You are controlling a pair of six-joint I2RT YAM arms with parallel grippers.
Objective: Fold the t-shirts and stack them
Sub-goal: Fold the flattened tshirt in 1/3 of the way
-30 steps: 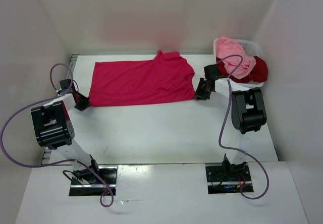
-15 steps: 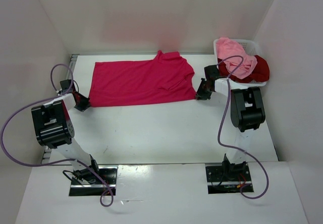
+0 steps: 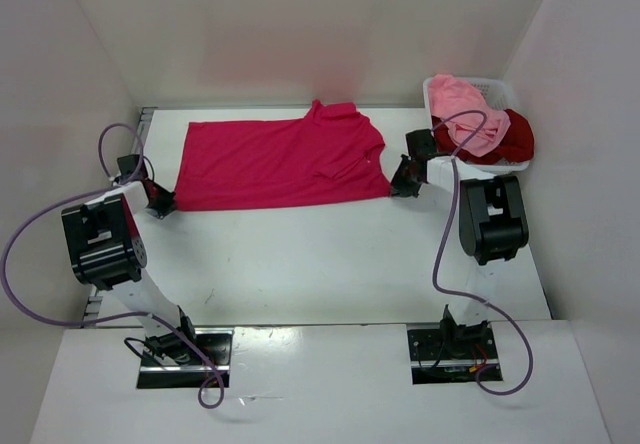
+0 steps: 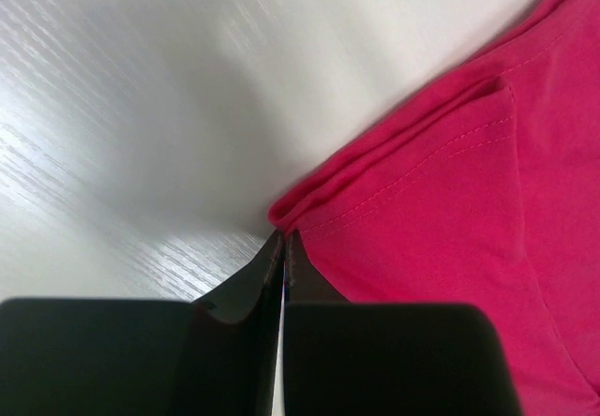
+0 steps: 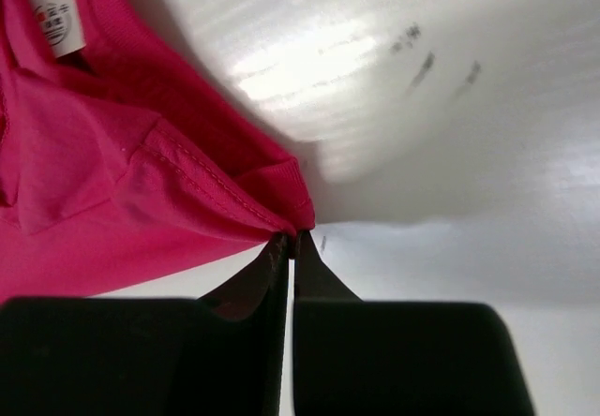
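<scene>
Inside basket (image 3: pixel 497 86): pink shirt (image 3: pixel 462 104) (red one (image 3: pixel 515 136))

The only writing in view is on a small white sewn-in tag (image 5: pixel 54 19) at the neck of the bright crimson-pink cloth t-shirt (image 5: pixel 84 172), seen in the right wrist view. It carries a round dark emblem and a small red mark, too small and blurred to read. In the other views nothing can be read.
</scene>
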